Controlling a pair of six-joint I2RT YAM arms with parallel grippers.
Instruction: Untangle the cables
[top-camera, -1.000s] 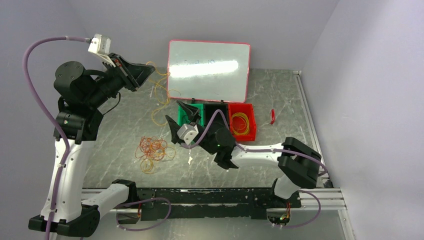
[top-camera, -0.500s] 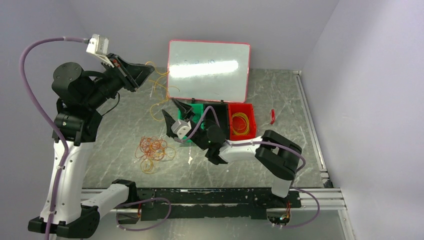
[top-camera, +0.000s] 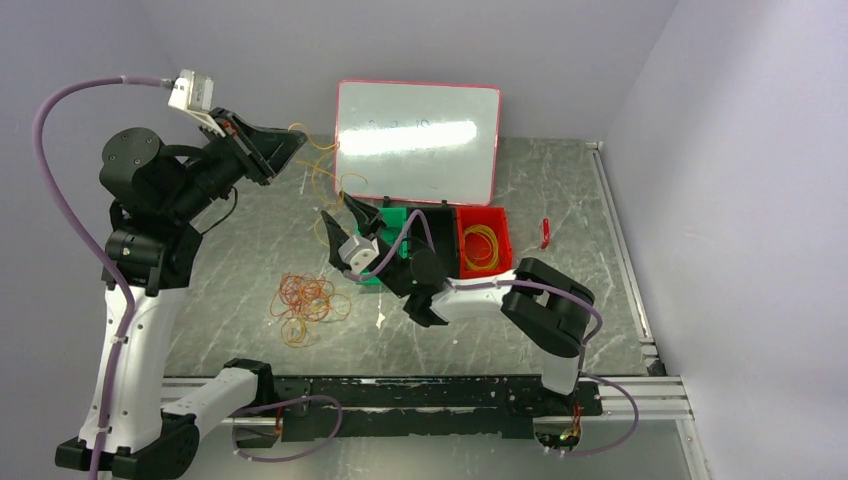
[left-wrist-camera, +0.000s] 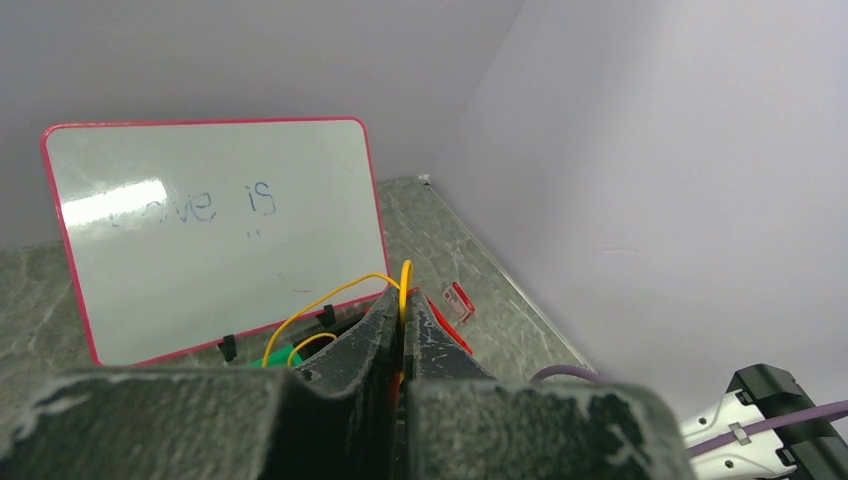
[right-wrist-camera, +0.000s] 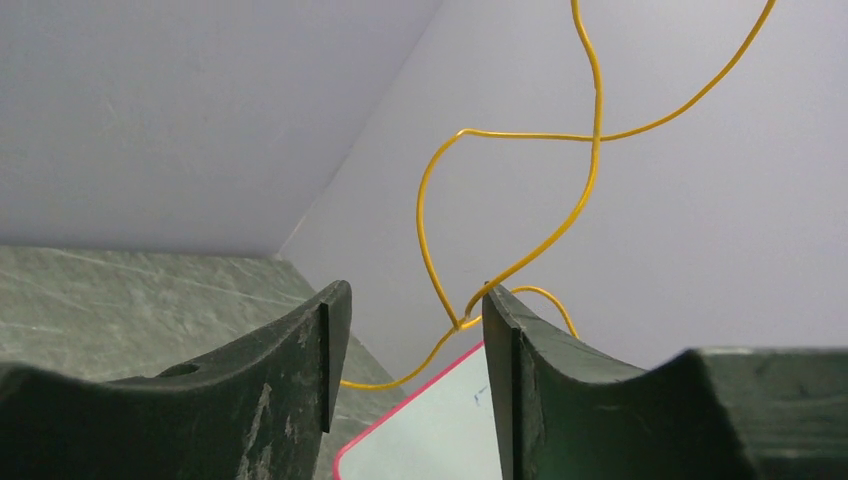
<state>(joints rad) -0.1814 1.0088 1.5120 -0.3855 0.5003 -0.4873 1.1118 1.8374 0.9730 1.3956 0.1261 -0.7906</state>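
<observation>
The left arm stands tall on its white upright link, elbow folded, its black wrist aimed toward 2 o'clock, so the left tool (top-camera: 288, 145) hangs high over the counter (top-camera: 250, 230), just off the 9 o'clock edge of the whiteboard (top-camera: 417, 140). Its dark, scuffed fingers (left-wrist-camera: 385, 330) are pressed together on a thin, glossy yellow cable (left-wrist-camera: 330, 295). From that tool, loose wiry yellow and orange loops (top-camera: 322, 180) dangle toward the counter. The right arm lies low, stretched from its base toward 10 o'clock with the wrist tipped upward. The right tool (top-camera: 338, 212) has its wedge-shaped fingers apart, and a twisted yellow strand (right-wrist-camera: 520, 200) runs through the gap, seeming to brush one finger edge without being pinched. More cables lie as a tangled orange-red heap (top-camera: 305, 298) on the veined grey stone-look counter at 8 o'clock of the right tool. Yellow coils (top-camera: 480, 245) sit inside the red bin (top-camera: 503, 240), beside a black bin (top-camera: 440, 215) and a green bin (top-camera: 398, 213).
</observation>
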